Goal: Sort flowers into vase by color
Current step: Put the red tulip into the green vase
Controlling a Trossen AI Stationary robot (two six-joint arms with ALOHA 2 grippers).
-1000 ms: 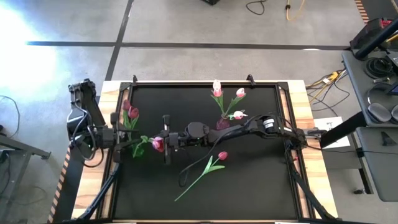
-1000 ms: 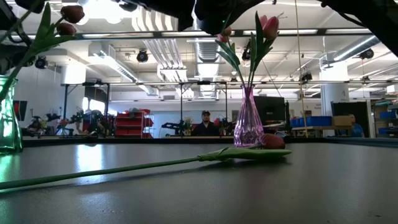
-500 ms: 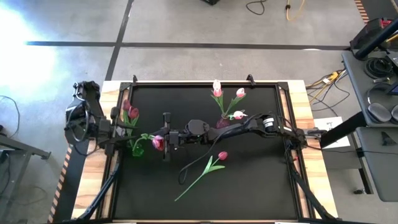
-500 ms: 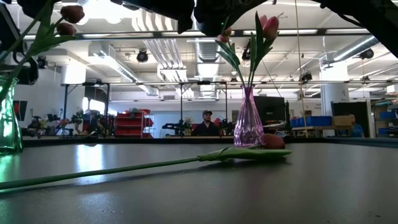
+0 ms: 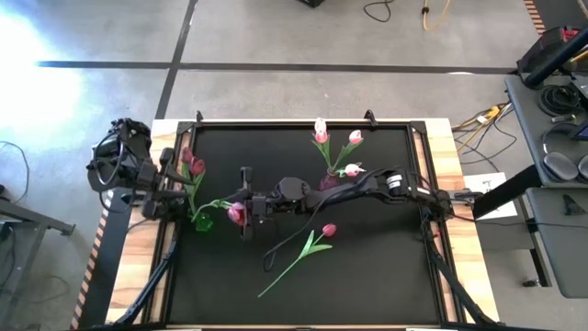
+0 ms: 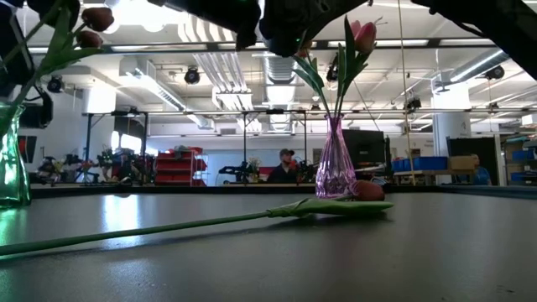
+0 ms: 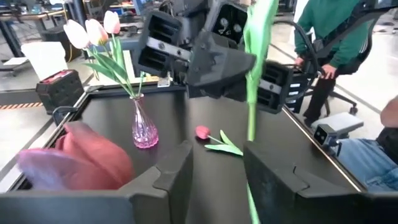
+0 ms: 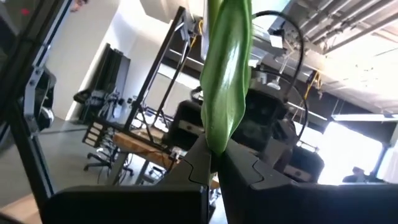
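My right gripper [image 5: 246, 204] reaches across the table's middle and is shut on a dark red tulip [image 5: 235, 213] next to the green vase [image 5: 202, 221]. That vase holds two dark red tulips [image 5: 193, 164]. My left gripper [image 5: 170, 182] is open at the table's left edge; in the left wrist view [image 7: 217, 168] the held tulip's stem [image 7: 254, 87] runs through the gap between its fingers. The pink vase [image 5: 328, 181] holds three pale pink-white tulips [image 5: 321, 131]. Another dark red tulip [image 5: 312, 241] lies flat on the table. My right gripper pinches the tulip's green leaf and stem [image 8: 217, 140] between its two fingers, which come level from the table's right. The flower is lifted clear of the table, with its stem [image 5: 216, 205] running toward the green vase's mouth. Whether its end is inside, I cannot tell.
The black mat [image 5: 367, 276] has free room near the front and right. The lying tulip's stem [image 6: 151, 231] stretches toward the near left. The raised frame [image 5: 276, 122] borders the mat. People are in the room beyond the table [image 6: 288, 168].
My left arm has drawn back from the green vase toward the table's far left corner. My right gripper has stayed shut on the tulip beside the vase, almost still.
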